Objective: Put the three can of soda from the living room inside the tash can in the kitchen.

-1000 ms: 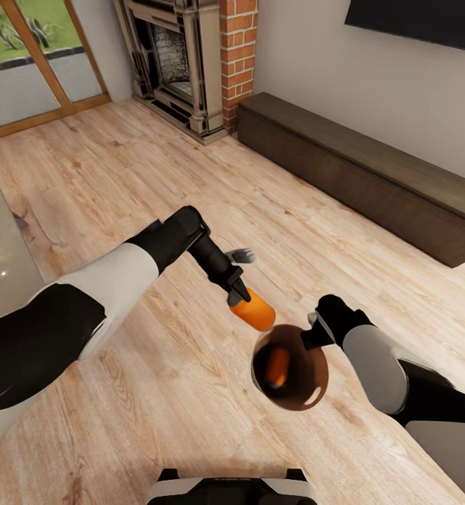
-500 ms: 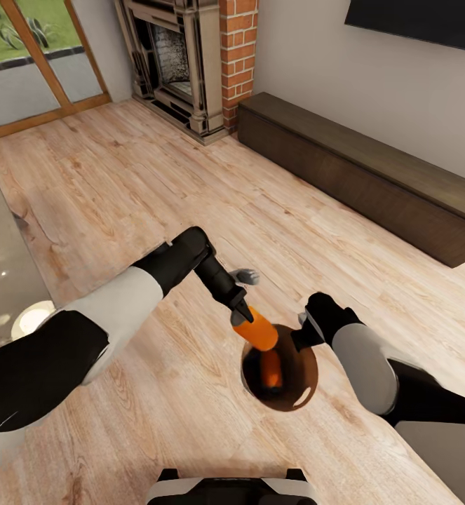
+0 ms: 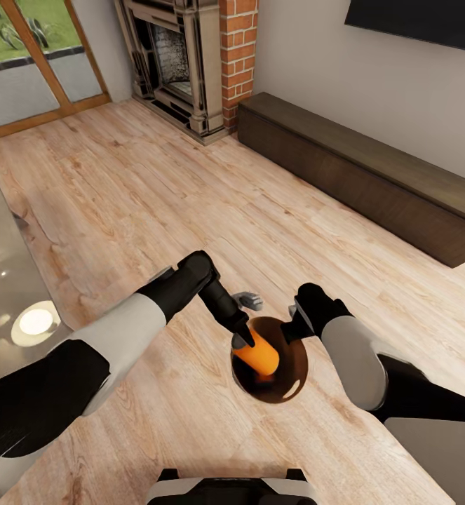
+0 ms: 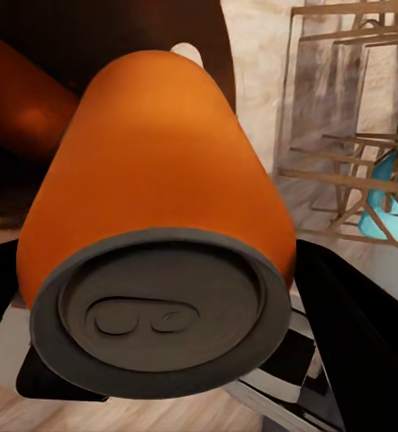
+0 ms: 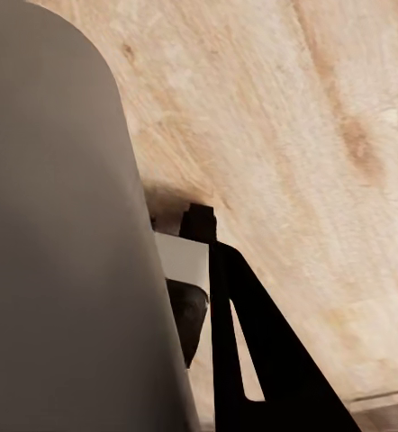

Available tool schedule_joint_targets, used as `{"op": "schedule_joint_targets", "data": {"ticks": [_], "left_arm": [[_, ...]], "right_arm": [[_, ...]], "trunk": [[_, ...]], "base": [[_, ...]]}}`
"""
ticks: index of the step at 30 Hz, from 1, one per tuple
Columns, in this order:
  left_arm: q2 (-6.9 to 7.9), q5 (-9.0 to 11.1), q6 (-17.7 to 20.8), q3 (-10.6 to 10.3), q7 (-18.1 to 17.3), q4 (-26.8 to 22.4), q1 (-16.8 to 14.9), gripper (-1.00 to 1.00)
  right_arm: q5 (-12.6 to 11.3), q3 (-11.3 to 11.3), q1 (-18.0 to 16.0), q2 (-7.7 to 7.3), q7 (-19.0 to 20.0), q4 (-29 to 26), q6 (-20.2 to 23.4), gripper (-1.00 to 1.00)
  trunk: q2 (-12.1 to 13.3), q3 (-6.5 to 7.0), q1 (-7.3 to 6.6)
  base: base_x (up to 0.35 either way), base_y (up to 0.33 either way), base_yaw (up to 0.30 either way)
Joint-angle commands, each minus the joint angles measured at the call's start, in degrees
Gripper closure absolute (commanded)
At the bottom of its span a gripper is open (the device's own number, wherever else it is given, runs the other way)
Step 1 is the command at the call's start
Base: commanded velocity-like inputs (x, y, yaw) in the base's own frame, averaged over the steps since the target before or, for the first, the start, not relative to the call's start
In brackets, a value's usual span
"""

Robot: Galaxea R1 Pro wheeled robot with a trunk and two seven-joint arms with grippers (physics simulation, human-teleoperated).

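**Can lowered into the bin mouth, release next**

Since a second ago the left arm has carried its can of soda (image 3: pixel 257 353) from beside the tash can (image 3: pixel 295 372) down into the opening, and the right arm has drawn the bin in beneath it. The left gripper (image 3: pixel 245 339) is clamped on the can's upper end; the left wrist view shows the can (image 4: pixel 154 207) between the dark fingers (image 4: pixel 361 342), grey end toward the camera, with the brown-orange inside of the bin beyond it. The can's long axis tilts downward into the bin, away from the fingers, so judging by this, opening the jaws should let it slide in. The right gripper (image 3: pixel 293 328) grips the bin's rim (its wrist view has the grey outer wall (image 5: pixel 64 270) pressed against one finger (image 5: pixel 253 360)), holding the bin off the wood floor (image 3: pixel 155 175) and tilted toward the left arm. Another can in the bin is partly visible.
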Motion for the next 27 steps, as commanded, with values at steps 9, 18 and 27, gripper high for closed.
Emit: {"op": "schedule_joint_targets", "data": {"ticks": [9, 18, 27], "left_arm": [[0.0, 0.4, 0.0, 0.0, 7.4, -1.0, 3.3, 1.0], [0.0, 0.7, 0.0, 0.0, 12.6, -2.4, 4.9, 1.0], [0.0, 1.0, 0.0, 0.0, 13.5, -3.5, 5.0, 1.0]], "right_arm": [[-0.9, -0.1, -1.3, 1.74, 0.0, -0.6, 0.1, 1.0], [-0.9, -0.1, -1.5, 2.59, 0.0, -0.5, 0.1, 1.0], [-1.0, 0.0, -1.5, 2.59, 0.0, -0.3, 0.1, 1.0]], "trunk": [[0.0, 0.0, -0.01], [0.0, 0.0, -0.01], [0.0, 0.0, -0.01]], "base": [[0.0, 0.0, 0.0], [0.0, 0.0, 0.0], [0.0, 0.0, 0.0]]}}
